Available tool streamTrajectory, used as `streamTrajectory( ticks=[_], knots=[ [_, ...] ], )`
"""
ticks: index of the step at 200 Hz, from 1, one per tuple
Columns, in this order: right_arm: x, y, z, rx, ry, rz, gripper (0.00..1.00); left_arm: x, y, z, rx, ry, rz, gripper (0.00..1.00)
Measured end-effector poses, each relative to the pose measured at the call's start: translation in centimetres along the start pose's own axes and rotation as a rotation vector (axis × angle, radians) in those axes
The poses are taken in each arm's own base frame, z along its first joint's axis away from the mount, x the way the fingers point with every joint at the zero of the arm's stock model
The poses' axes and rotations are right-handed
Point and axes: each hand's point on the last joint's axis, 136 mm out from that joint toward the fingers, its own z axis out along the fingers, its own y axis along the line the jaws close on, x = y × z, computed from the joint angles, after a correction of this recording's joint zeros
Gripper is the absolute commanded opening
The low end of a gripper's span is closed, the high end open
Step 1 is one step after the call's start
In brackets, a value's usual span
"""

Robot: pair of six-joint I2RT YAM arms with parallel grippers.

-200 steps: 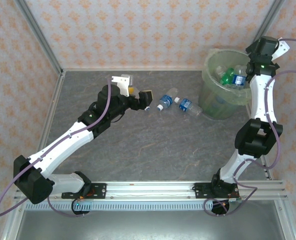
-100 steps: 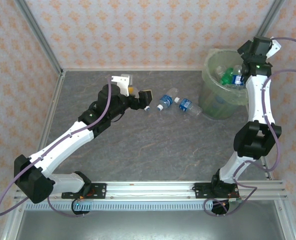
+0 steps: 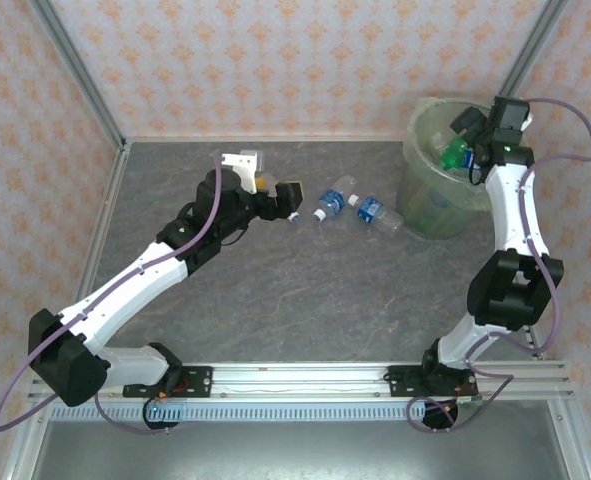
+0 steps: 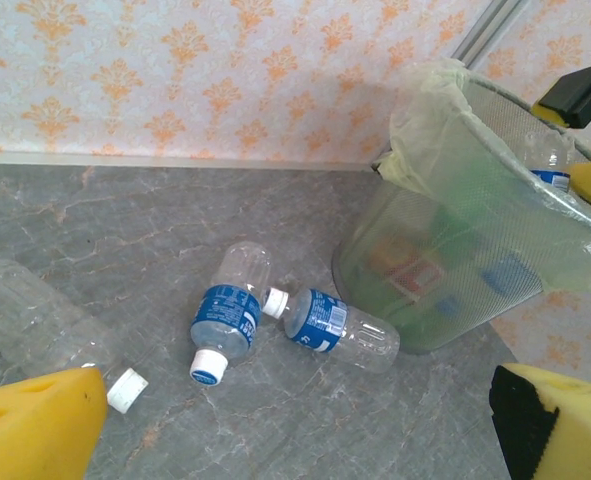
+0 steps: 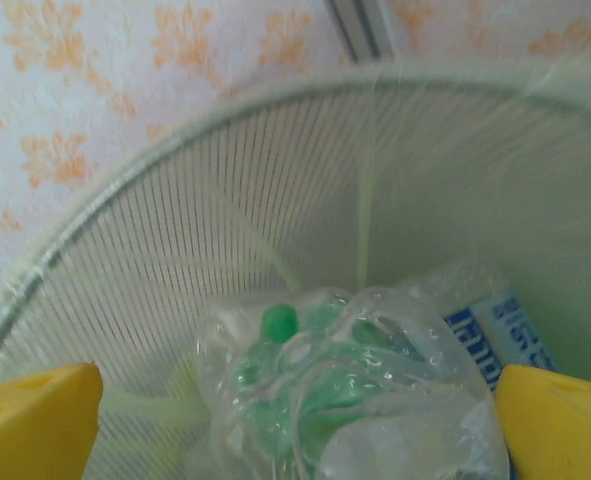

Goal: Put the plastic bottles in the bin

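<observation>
Top external view, item list.

Bin: stands at 2 o'clock on the table.

Right gripper: above the bin's mouth, jaws spread wide, nothing clasped. Below it in the bin lie a crumpled green bottle and a blue-labelled bottle.

First loose bottle and second loose bottle: lying on the table at the bin's 9 o'clock.

Left gripper: at 9 o'clock of the loose bottles, jaws wide, grasping nothing. A third clear bottle lies beside its left pad.

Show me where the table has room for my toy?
The wide grey table between the left arm and right arm is bare, and so is the far left corner. It's crowded between the left gripper and the bin, where bottles lie.
</observation>
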Motion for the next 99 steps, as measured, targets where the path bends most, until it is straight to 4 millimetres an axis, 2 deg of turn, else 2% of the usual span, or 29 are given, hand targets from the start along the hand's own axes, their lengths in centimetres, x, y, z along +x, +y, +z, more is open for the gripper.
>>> streamTrajectory(
  ticks=[23, 52, 99],
  knots=[
    [1.2, 1.0, 0.0, -0.064, 0.059, -0.001, 1.0, 0.5, 0.3, 0.1, -0.006, 0.011, -0.013, 0.99],
    [1.9, 2.8, -0.9, -0.153, 0.1, -0.006, 1.0, 0.7, 0.3, 0.1, -0.007, 0.014, -0.023, 0.99],
    [1.2, 4.3, -3.2, -0.219, 0.083, -0.013, 1.0, 0.7, 0.4, 0.0, -0.007, 0.013, -0.039, 0.99]
  ],
)
